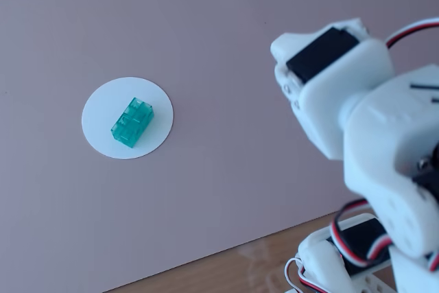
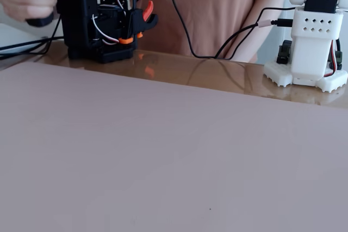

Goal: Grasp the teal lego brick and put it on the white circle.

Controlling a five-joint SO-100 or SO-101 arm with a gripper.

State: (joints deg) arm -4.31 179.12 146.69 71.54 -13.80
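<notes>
Resting at left of centre in a fixed view, the teal lego brick already sat on the white circle; the gripper's fingers were out of view, their state untellable; retreating clear seemed wisest.

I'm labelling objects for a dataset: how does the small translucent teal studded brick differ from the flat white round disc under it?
The translucent teal lego brick is rectangular and blocky, with studs on top; the flat white paper-like circle is round, thin and plain. The brick is clearly smaller, covering only the disc's middle. The brick rests on the disc, which lies directly on the pinkish mat. Both sit still, apart from the white arm.
</notes>
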